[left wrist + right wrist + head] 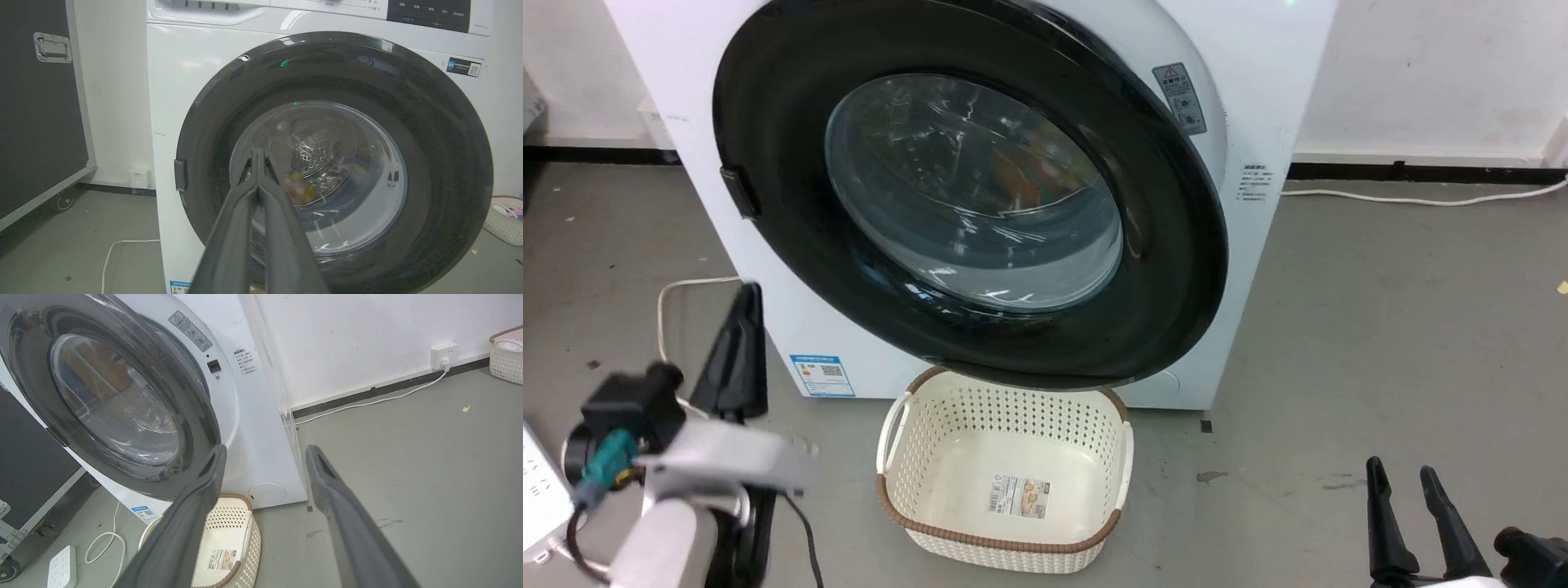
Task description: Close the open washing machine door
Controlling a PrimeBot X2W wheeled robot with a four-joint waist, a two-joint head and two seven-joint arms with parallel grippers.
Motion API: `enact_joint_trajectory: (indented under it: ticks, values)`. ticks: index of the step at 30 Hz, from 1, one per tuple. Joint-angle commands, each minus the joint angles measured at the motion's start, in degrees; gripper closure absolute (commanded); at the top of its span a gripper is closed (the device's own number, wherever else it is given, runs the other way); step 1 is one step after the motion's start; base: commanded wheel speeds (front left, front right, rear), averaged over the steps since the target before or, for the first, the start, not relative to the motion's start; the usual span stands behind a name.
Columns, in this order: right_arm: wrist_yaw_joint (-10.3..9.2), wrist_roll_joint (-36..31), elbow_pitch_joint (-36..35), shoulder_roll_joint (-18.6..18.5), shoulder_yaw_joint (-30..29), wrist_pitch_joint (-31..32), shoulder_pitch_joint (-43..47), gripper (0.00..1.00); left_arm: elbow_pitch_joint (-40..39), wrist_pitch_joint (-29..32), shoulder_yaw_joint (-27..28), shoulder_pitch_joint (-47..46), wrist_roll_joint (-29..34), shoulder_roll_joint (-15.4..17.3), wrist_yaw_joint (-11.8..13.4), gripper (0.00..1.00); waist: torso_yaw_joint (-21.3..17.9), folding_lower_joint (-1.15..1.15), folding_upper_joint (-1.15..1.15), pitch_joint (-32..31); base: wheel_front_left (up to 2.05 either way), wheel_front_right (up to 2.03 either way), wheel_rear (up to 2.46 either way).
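**Head view.** We see the large round black-rimmed door with its bulging clear glass window (pixel 972 196) swung partway across the front of the white front-loading washing machine (pixel 784 310). Its right edge stands off the cabinet, so the closing is not yet done. A cream perforated plastic basket with a brown rim (pixel 1013 412) sits on the grey floor (pixel 1339 327), just under the door's lower rim. The left gripper (pixel 747 306) rises near the machine's lower left front. The right gripper (pixel 1401 469) is low at the near right, well apart from the door.

**Left wrist view.** The left gripper (pixel 257 153) has its fingers pressed together on nothing and aims at the glass. We judge this a pushing posture rather than a grasp.

**Right wrist view.** The right gripper (pixel 266 449) is spread and empty. It faces the gap at the door's right edge, where we judge a push would latch the door.
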Motion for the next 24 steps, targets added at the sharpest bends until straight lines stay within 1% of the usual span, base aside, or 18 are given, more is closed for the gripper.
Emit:
enact_joint_trajectory:
  ticks: [1,4,5,6,7,8,9,10,11,12,15,19,24]
  values:
    - [0.05,-0.09,-0.37,-0.10,0.16,-0.24,0.71,0.00,-1.31,-0.28,0.63,2.67,0.96,-0.30,-2.04,1.00,0.26,0.01,0.00,-0.07,0.00,0.00,0.00]
    - [0.05,0.09,-0.46,-0.10,0.51,-0.24,0.85,0.00,-3.56,-0.28,1.44,5.80,1.52,-0.83,-6.13,1.00,0.35,0.01,0.00,0.00,0.00,0.00,0.00]
    - [0.05,0.09,-0.46,-0.10,0.51,-0.24,0.85,0.00,-3.56,-0.28,1.44,5.80,1.52,-0.83,-6.13,1.00,0.35,0.01,0.00,0.00,0.00,0.00,0.00]
    - [0.05,0.26,-0.61,-0.10,0.64,-0.24,0.92,0.00,-4.64,-0.28,2.80,7.87,1.71,-1.73,-8.49,1.00,0.41,0.01,0.00,0.07,0.00,0.00,0.00]
    - [0.05,0.26,-0.61,-0.10,0.64,-0.24,0.92,0.00,-4.64,-0.28,2.80,7.87,1.71,-1.73,-8.49,1.00,0.41,0.01,0.00,0.07,0.00,0.00,0.00]
    - [0.05,0.40,-0.73,-0.10,0.82,-0.24,1.07,0.00,-4.34,-0.29,4.11,10.21,1.97,-3.11,-8.92,1.00,0.45,0.01,0.00,0.06,0.00,0.00,0.00]
    - [0.05,0.40,-0.73,-0.10,0.82,-0.24,1.07,0.00,-4.34,-0.29,4.11,10.21,1.97,-3.11,-8.92,1.00,0.45,0.01,0.00,0.06,0.00,0.00,0.00]
    - [0.05,0.45,-0.78,-0.10,0.96,-0.24,1.15,0.00,-4.10,-0.29,4.89,11.21,1.84,-4.02,-8.97,1.00,0.45,0.01,0.00,0.06,0.00,0.00,0.00]
    - [0.05,0.39,-0.90,-0.10,1.33,-0.24,1.26,0.00,-3.46,-0.29,6.23,12.87,2.00,-5.51,-8.98,1.00,0.40,0.01,0.00,0.09,0.00,0.00,0.00]
    - [0.05,0.39,-0.90,-0.10,1.33,-0.24,1.26,0.00,-3.46,-0.29,6.23,12.87,2.00,-5.51,-8.98,1.00,0.40,0.01,0.00,0.09,0.00,0.00,0.00]
    - [0.05,-0.17,-1.26,-0.10,1.94,-0.24,1.34,0.00,-2.46,-0.29,7.71,14.84,2.50,-7.47,-8.99,1.00,0.31,0.01,0.00,0.13,0.00,0.00,0.00]
    - [0.05,-2.00,-1.92,-0.10,3.24,-0.24,1.29,0.00,-0.84,-0.29,9.21,16.83,3.01,-9.20,-8.99,1.00,0.00,0.01,0.00,0.27,0.00,0.00,0.00]
    - [0.05,-5.27,-2.22,-0.10,4.30,-0.24,1.33,0.00,1.42,-0.29,9.98,18.28,3.46,-10.30,-9.01,1.00,0.00,0.01,0.00,0.40,0.00,0.00,0.00]
